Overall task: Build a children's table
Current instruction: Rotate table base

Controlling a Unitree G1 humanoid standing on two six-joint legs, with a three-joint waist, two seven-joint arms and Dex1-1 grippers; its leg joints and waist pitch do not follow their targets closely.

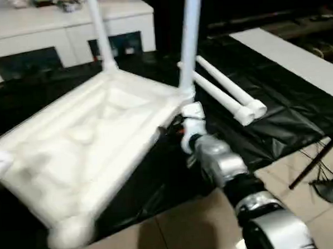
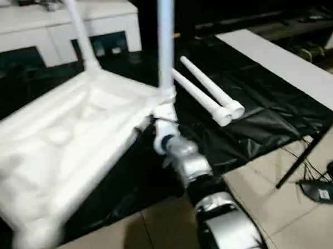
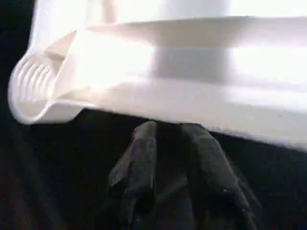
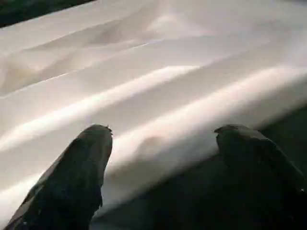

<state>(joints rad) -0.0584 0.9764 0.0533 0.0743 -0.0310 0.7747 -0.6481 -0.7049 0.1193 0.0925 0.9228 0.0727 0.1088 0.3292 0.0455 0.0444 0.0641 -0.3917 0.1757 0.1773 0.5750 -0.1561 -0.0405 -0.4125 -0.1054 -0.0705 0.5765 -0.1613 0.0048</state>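
black sheeting (image 1: pixel 277 113) covers the work table; the upturned children's table (image 1: pixel 89 145) carries two legs. right gripper (image 4: pixel 160 143) spread wide at its rim, left gripper (image 3: pixel 170 136) narrowly parted, empty.

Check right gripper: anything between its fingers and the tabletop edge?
Nothing visible. The right gripper is open, fingers apart right at the tabletop rim, with only bare white plastic ahead.
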